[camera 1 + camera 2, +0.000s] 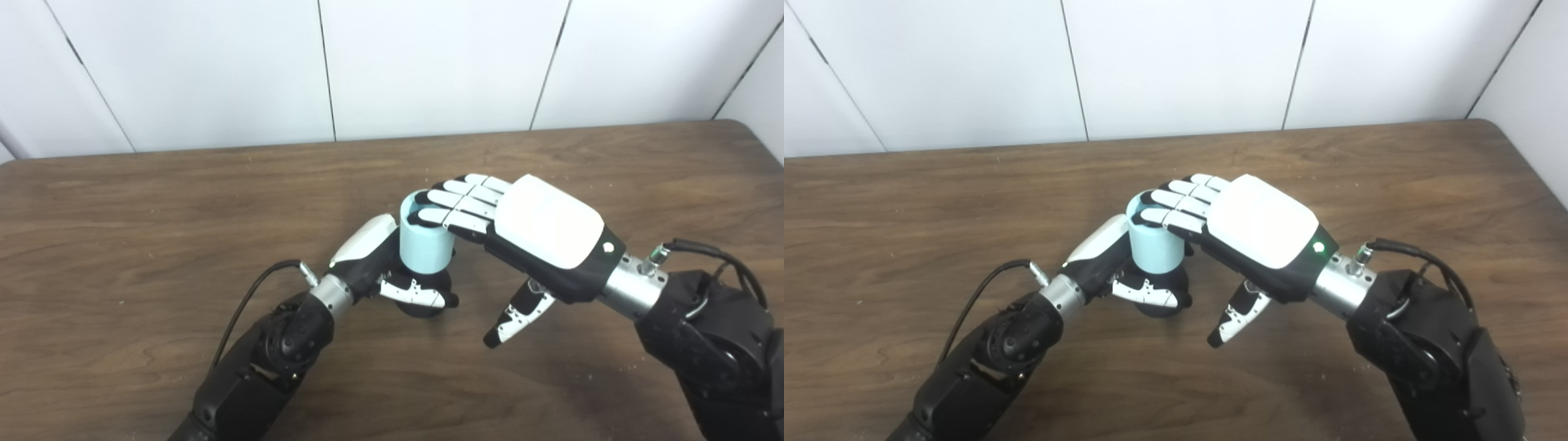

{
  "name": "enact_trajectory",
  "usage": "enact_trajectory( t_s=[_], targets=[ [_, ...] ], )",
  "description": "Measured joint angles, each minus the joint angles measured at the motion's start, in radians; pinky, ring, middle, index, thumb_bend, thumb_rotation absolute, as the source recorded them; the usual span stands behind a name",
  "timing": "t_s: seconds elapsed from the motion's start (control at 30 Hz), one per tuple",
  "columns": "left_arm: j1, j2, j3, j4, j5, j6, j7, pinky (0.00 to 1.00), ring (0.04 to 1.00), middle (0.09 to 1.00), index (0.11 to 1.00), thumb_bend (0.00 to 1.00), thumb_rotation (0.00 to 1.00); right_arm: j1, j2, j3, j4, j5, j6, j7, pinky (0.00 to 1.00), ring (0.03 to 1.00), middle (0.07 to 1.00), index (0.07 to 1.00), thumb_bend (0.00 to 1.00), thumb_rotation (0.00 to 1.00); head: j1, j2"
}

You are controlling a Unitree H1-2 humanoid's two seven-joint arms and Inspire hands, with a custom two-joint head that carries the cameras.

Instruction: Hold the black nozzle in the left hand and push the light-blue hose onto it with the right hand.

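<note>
In the left eye view, the short light-blue cylindrical hose (424, 242) stood upright near the middle of the brown wooden table (122, 245), seated over the round black nozzle (422, 301), of which only the lower part showed beneath it. The left hand (383, 266) was closed around that nozzle just below the hose, its thumb wrapped across the front. The right hand (527, 236) lay palm-down with its straightened fingers (447, 205) resting flat on the hose's top rim, thumb hanging free, grasping nothing. In the right eye view the hose (1153, 245) looked upright and centred on the nozzle (1159, 299). The pushing step seemed under way; the next move probably called for straight downward pressure while the left hand braced.
</note>
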Motion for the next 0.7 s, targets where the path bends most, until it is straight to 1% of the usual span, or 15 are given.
enact_trajectory(
  t_s=[0.13,0.37,0.7],
  targets=[
    [0.0,0.0,0.0,0.0,-0.002,0.001,0.0,0.71,0.776,0.732,0.553,0.77,0.39,0.003,0.0,0.0,0.009,0.002,-0.006,-0.004,0.91,0.934,0.938,0.877,0.81,0.24,0.003,0.002],
    [0.001,0.002,0.0,-0.001,-0.011,0.001,-0.001,0.71,0.779,0.731,0.552,0.77,0.39,0.043,0.0,0.003,0.034,0.019,-0.027,-0.07,0.93,0.951,0.944,0.879,0.79,0.23,0.003,0.003],
    [-0.001,0.004,-0.002,-0.004,-0.013,0.004,-0.001,0.71,0.778,0.729,0.551,0.77,0.4,0.07,0.0,0.024,0.058,0.026,-0.051,-0.126,0.93,0.955,0.944,0.873,0.79,0.21,0.003,0.005]
  ],
)
